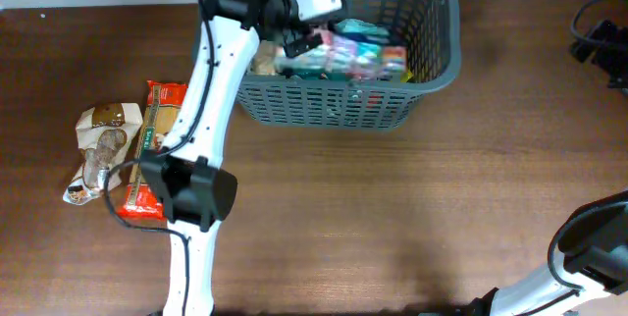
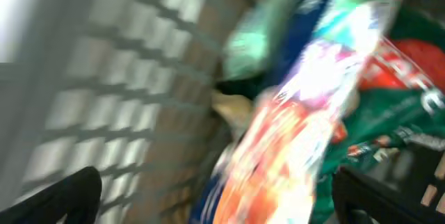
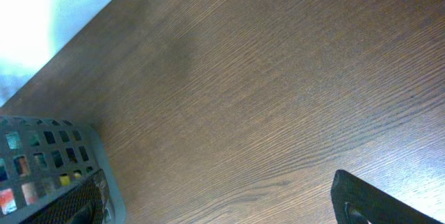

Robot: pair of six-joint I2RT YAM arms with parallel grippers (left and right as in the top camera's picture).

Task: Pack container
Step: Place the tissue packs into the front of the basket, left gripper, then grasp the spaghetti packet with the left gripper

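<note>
The dark grey container (image 1: 444,73) stands at the table's far middle and holds several colourful packets (image 1: 365,56). My left gripper (image 1: 294,33) is down inside its left end. In the blurred left wrist view the fingers (image 2: 215,200) are spread wide, with an orange, white and blue packet (image 2: 292,133) lying between them, next to the lattice wall (image 2: 104,99). I cannot tell if it touches the fingers. My right gripper (image 3: 222,206) is open and empty over bare wood, with a corner of the container (image 3: 101,175) at its left.
A brown snack bag (image 1: 101,144) and a long orange-red packet (image 1: 157,134) lie on the table at the left, beside the left arm's base. Black gear (image 1: 601,36) sits at the far right edge. The right arm (image 1: 589,247) is at the bottom right.
</note>
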